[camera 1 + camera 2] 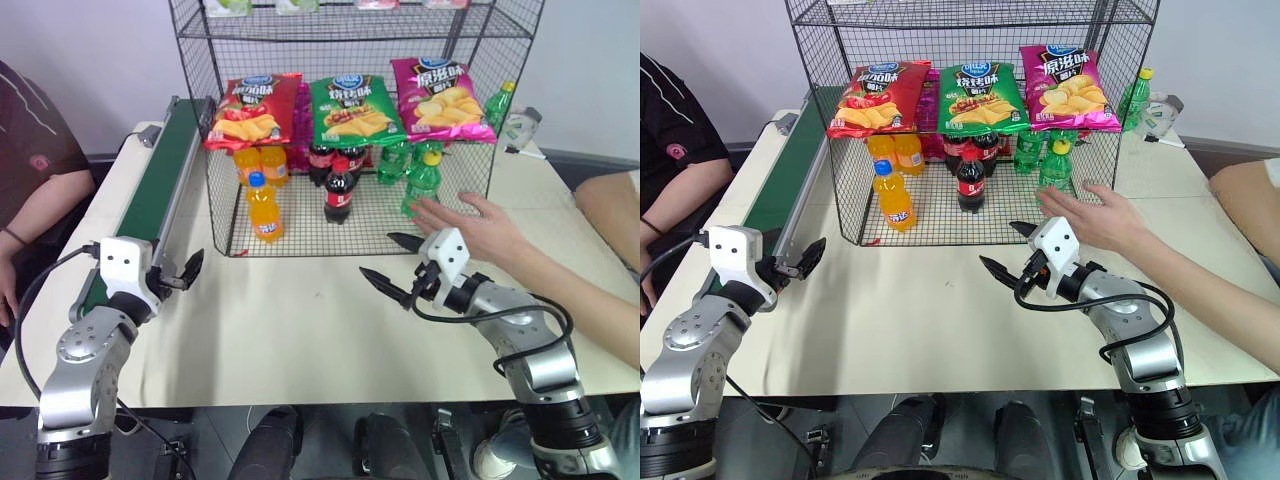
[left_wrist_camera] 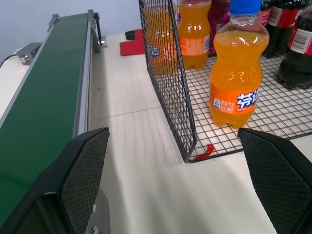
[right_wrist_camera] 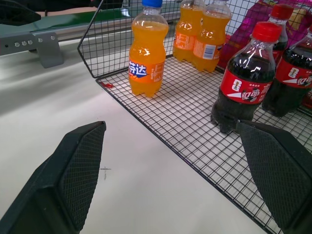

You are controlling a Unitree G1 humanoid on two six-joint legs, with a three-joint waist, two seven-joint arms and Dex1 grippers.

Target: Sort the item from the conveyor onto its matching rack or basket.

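The item, a small orange soda bottle (image 1: pixel 264 207) with a blue cap, stands upright inside the rack's low wire basket (image 1: pixel 222 200), near its front left corner. The wrist views show the same bottle (image 2: pixel 238 73) (image 3: pixel 146 48) on the basket's grid floor. The dark-green conveyor (image 1: pixel 160 180) runs along the table's left side with nothing on its belt. My left gripper (image 1: pixel 183 272) hovers open and empty beside the conveyor's near end. My right gripper (image 1: pixel 378 256) is open and empty in front of the basket, pointing left toward it.
A person's hand (image 1: pixel 480 225) is raised in the air just beyond my right gripper, by the basket's front right corner. Another person's arm (image 1: pixel 40 200) is at the far left. Cola bottles (image 1: pixel 338 190), green bottles (image 1: pixel 420 180) and more orange bottles share the basket; chip bags (image 1: pixel 350 110) lie above.
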